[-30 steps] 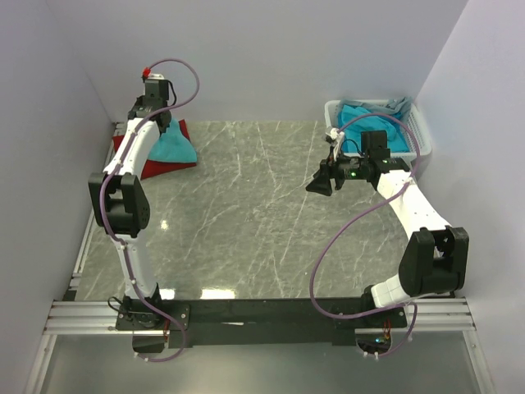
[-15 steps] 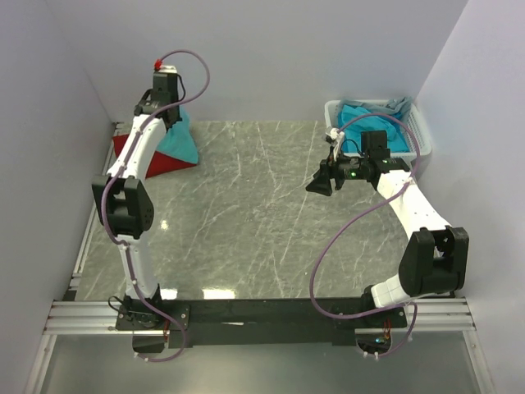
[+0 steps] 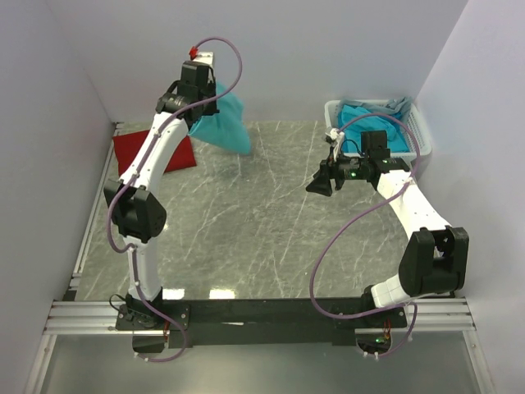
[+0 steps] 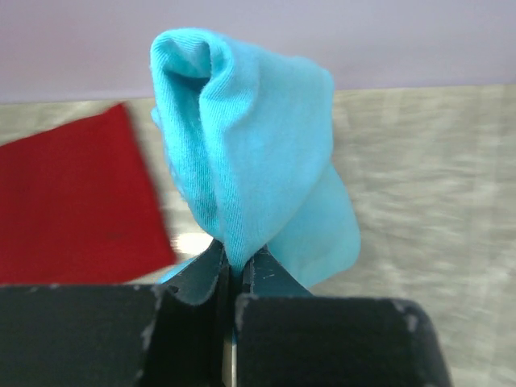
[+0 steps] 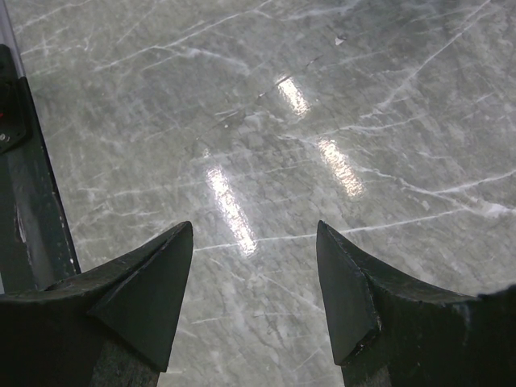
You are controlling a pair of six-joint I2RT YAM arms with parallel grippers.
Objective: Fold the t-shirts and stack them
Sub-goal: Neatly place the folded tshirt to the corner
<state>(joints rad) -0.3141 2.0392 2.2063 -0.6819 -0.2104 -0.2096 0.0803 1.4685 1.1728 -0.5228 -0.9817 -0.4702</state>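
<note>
My left gripper (image 3: pixel 205 111) is raised at the back of the table and shut on a turquoise t-shirt (image 3: pixel 223 125), which hangs bunched from it in the air. In the left wrist view the gripper (image 4: pixel 232 266) pinches a fold of that shirt (image 4: pixel 250 161). The folded red t-shirt (image 3: pixel 134 149) lies flat at the back left, also in the left wrist view (image 4: pixel 72 201). More turquoise t-shirts (image 3: pixel 369 123) lie in the white basket (image 3: pixel 424 135). My right gripper (image 3: pixel 318 184) is open and empty above the table's middle right (image 5: pixel 254 278).
The white slatted basket stands in the back right corner against the walls. Grey walls close the table on the left, back and right. A metal rail (image 3: pixel 90 238) runs along the left edge.
My left gripper has lifted the turquoise shirt off the red one and carried it up and to the right. The red shirt now lies uncovered. The right arm has not moved.
</note>
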